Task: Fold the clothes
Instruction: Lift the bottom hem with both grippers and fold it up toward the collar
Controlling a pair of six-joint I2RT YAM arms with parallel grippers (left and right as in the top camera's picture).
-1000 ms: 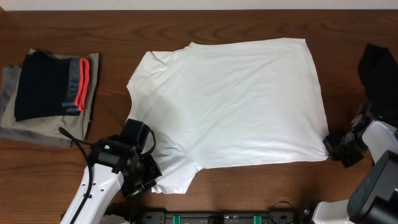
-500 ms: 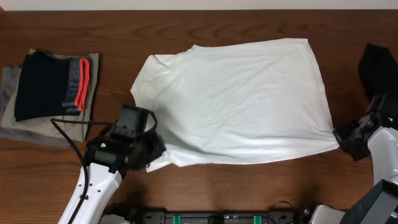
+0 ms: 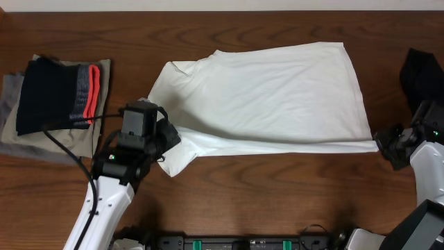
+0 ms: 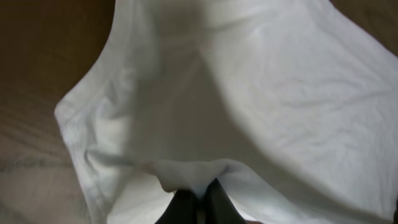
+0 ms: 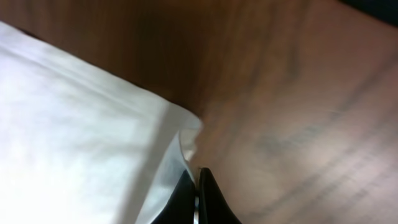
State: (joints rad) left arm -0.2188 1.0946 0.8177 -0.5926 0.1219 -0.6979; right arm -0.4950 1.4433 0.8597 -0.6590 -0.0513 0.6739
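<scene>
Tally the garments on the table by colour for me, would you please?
White: 1, the T-shirt.
Black: 2, the banded garment on the left pile and the black cloth at the right edge.
Olive: 1, the olive garment.
Grey: 1, the grey garment.
Total: 5.

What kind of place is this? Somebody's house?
Probably a robot test bench, not a home: the left gripper and right gripper hold a white T-shirt on a wooden table, beside a folded pile.

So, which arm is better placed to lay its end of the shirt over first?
Left, probably. The left tool pinches the shirt above the cloth itself; the right tool holds a corner out beside it.
</scene>
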